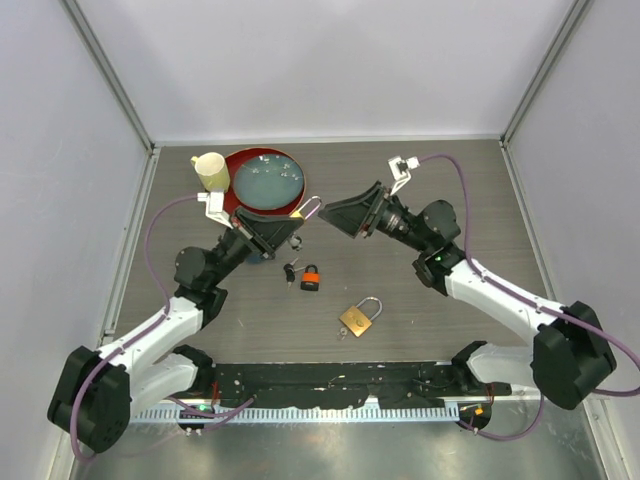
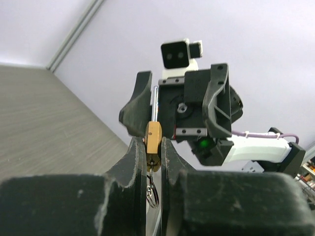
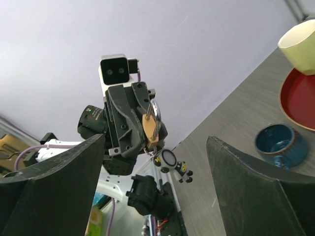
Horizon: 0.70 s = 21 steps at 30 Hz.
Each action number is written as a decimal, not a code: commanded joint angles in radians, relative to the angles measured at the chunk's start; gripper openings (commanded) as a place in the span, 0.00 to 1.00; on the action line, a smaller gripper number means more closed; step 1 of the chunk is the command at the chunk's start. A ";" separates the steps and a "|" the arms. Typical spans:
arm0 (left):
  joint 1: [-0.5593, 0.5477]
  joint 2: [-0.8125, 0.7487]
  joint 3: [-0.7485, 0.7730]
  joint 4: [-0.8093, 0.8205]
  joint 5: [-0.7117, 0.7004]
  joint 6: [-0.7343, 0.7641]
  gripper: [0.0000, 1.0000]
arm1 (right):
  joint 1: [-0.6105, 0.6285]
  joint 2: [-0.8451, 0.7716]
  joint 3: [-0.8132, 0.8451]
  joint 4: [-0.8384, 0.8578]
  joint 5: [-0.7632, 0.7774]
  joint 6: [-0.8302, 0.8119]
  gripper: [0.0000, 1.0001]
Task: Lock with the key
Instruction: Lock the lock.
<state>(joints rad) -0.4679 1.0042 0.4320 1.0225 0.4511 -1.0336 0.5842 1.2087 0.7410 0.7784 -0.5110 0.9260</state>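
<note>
top external: left hand raised, pinching padlock; right hand spread opposite.

Yellow cup, red plate, blue mug.

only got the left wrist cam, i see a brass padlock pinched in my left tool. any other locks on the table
Observer: Yes. The top view shows a second brass padlock lying on the table, towards the near edge, between the two arms.
Operator: any more, and any loose keys
Observer: A small orange lock lies further back than the brass one, with what look like dark keys right beside it.
Operator: anything else down there i could hit
Observer: The right wrist view shows a blue cup standing on the table next to a red plate.
</note>
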 commanded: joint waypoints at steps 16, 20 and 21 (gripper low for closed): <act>-0.017 0.056 0.011 0.195 -0.068 -0.016 0.00 | 0.091 0.178 0.164 0.283 0.028 0.111 0.55; -0.023 0.062 0.010 0.200 -0.077 -0.019 0.00 | 0.106 0.198 0.193 0.272 0.025 0.114 0.41; -0.025 0.063 0.008 0.202 -0.078 -0.019 0.00 | 0.109 0.203 0.196 0.268 0.028 0.111 0.39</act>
<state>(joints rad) -0.4831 1.0622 0.4301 1.1446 0.3923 -1.0512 0.6708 1.4086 0.8711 0.9707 -0.4919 1.0275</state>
